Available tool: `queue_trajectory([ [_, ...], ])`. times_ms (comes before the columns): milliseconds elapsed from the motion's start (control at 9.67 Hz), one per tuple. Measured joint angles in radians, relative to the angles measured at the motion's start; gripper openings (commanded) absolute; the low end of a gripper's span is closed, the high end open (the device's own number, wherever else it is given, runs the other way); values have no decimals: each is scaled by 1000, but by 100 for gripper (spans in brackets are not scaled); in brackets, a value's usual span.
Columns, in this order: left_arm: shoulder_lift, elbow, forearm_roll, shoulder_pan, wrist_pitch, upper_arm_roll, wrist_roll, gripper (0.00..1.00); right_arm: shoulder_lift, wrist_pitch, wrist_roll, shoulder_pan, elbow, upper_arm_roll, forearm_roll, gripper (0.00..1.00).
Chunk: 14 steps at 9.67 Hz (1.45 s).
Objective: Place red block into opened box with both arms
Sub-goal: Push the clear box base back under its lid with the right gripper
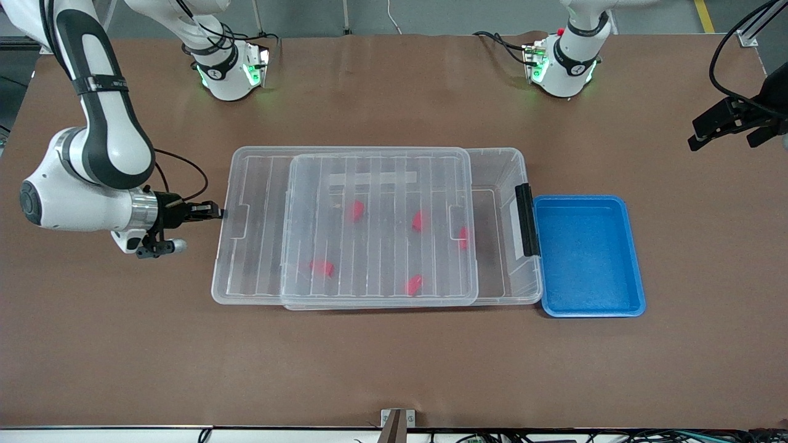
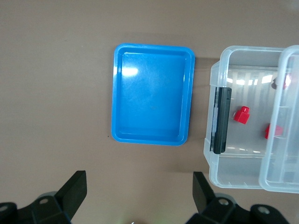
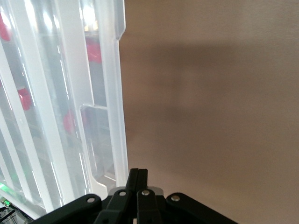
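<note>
The clear box (image 1: 500,169) lies mid-table, and its ribbed lid (image 1: 378,246) covers all but a strip at the black latch (image 1: 525,220) end. Several red blocks (image 1: 418,220) lie inside; two of them (image 2: 241,114) show in the left wrist view next to the latch (image 2: 222,120). My right gripper (image 1: 212,212) is shut and empty, at lid height by the lid's short end toward the right arm's end of the table. Its fingertips (image 3: 138,173) sit right beside the rim (image 3: 117,93). My left gripper (image 1: 729,128) hangs open and empty high over the table's left-arm end, its fingers (image 2: 74,186) spread wide.
A blue tray (image 1: 588,255) with nothing in it lies against the box's latch end, toward the left arm's end; it also fills the middle of the left wrist view (image 2: 153,93). Brown table (image 1: 394,369) surrounds both.
</note>
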Motion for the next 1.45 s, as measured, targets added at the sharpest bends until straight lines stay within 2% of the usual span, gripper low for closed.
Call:
queue_trajectory([
  [207,0,0,0,-4,0,-5,-1,100,0,0,11,7,3,24,19,0],
  [1448,-2,-1,0,-5,-1,-17,-5,100,25,60,66,75,13,36,80,0],
])
